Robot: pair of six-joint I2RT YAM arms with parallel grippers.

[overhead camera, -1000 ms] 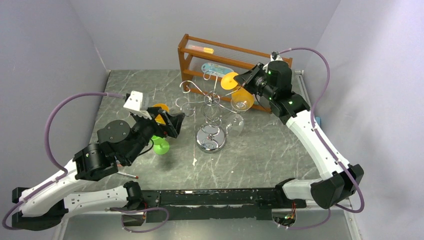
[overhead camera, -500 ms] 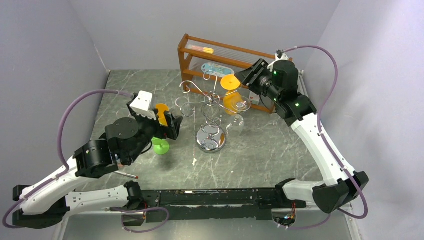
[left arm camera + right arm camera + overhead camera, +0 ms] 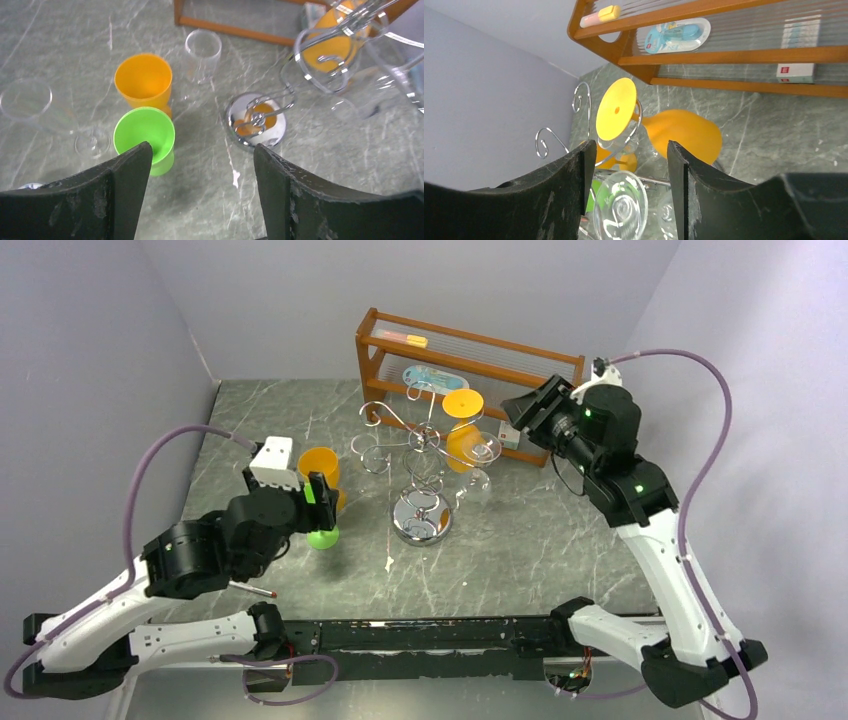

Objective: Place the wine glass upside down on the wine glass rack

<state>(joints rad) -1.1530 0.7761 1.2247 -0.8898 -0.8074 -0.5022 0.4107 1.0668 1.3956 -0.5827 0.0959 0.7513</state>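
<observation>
- A brown wooden shelf unit (image 3: pixel 734 54) stands at the back of the grey marbled table (image 3: pixel 540 540).
- On its shelves lie a yellow and pink item (image 3: pixel 600 16), a blue packaged item (image 3: pixel 679 34) and a small white box with a red label (image 3: pixel 795 73).
- A green goblet (image 3: pixel 144 135) stands upright just beside an orange cup (image 3: pixel 143 80).
- A clear tumbler (image 3: pixel 203 50) stands near the cup, towards the shelf unit.
- A thin red-tipped stick (image 3: pixel 258 591) lies near the table's front edge.

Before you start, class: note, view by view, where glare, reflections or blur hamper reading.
Top external: the base of the wine glass rack shines bright; the clear glass by it nearly vanishes. Left wrist: that base mirrors orange. Right wrist: the right hand shows dark, soft-edged fingers.
</observation>
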